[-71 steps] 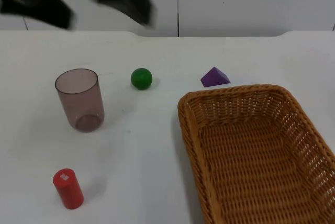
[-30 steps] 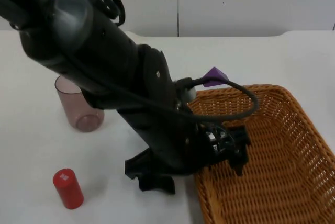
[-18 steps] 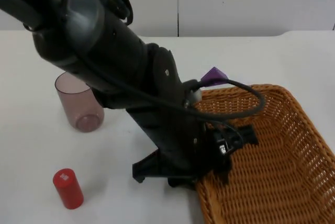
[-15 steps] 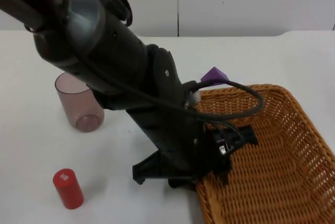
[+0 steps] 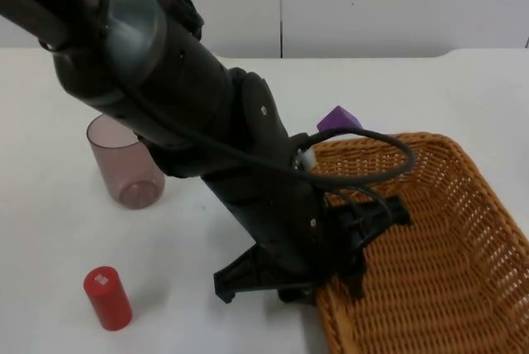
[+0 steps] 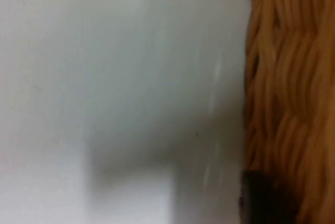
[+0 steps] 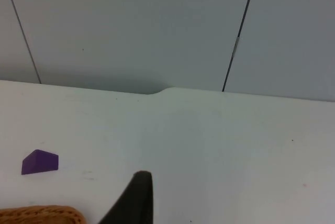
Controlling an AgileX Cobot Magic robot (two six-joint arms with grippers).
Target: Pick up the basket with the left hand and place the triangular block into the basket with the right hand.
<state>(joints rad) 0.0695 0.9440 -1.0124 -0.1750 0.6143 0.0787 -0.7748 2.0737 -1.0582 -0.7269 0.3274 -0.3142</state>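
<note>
a: where is your left gripper (image 5: 331,284)?
b: down at the wicker basket (image 5: 430,238), at its near-left rim; i cannot tell whether it grips.
a: and the purple triangular block (image 5: 339,119)?
b: on the table (image 5: 190,238) just behind the basket. your right gripper (image 7: 137,203) waits near the wall, state unclear.

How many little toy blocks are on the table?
2 show: a red cylinder block near the table's front left, and a purple triangular block just behind the woven wicker basket. The big left arm may hide another.
</note>
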